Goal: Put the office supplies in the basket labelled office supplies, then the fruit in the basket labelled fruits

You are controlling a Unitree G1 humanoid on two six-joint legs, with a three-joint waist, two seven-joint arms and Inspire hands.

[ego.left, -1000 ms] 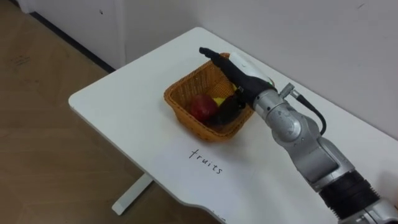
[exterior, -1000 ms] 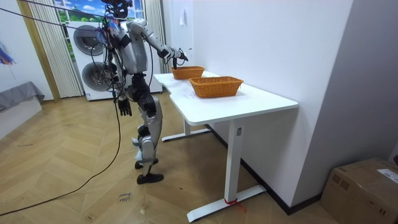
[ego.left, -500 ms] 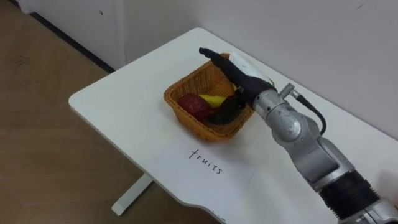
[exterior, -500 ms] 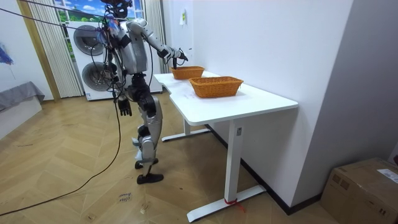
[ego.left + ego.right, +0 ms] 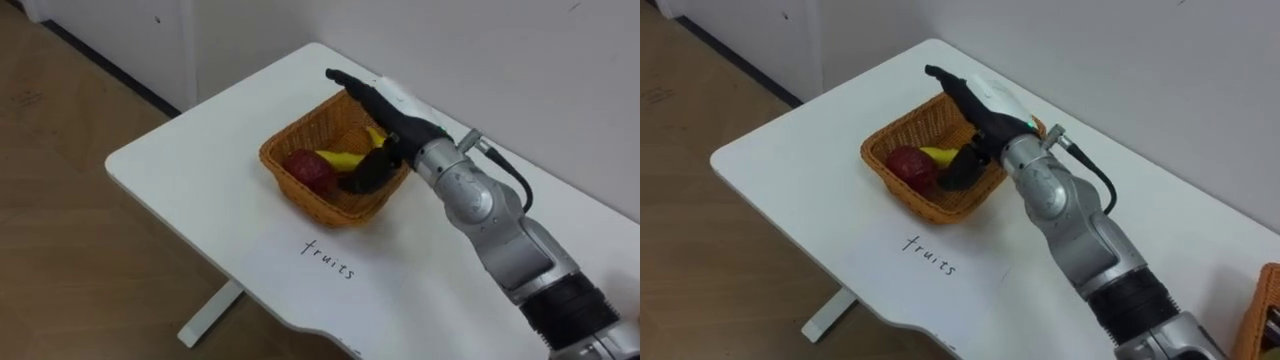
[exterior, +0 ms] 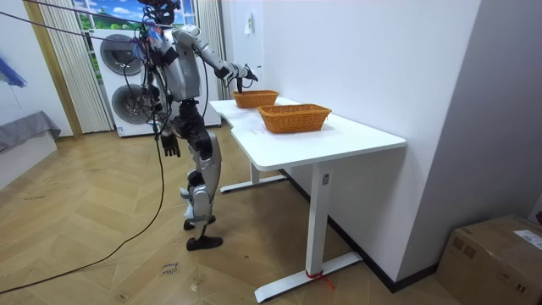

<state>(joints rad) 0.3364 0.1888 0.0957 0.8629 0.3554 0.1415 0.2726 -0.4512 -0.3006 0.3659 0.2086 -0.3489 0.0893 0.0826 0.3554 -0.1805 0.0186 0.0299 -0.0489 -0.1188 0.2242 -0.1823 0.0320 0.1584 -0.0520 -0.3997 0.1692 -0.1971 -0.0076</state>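
HAND OVER THE FRUIT: The robot's right hand (image 5: pixel 392 122) hovers above the basket (image 5: pixel 272 165), fingers straight and holding nothing, thumb dipping inside the rim. A banana (image 5: pixel 338 158) lies in the basket just below and left of the palm, its long axis running from the thumb toward a red apple (image 5: pixel 303 168) beside it. The left hand (image 6: pixel 172 146) hangs at the robot's side, well away from the desk (image 5: pixel 190 165).

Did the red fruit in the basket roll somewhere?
Yes. The red fruit has rolled to the left, closer to the basket's left wall, and the banana now lies right beside it.
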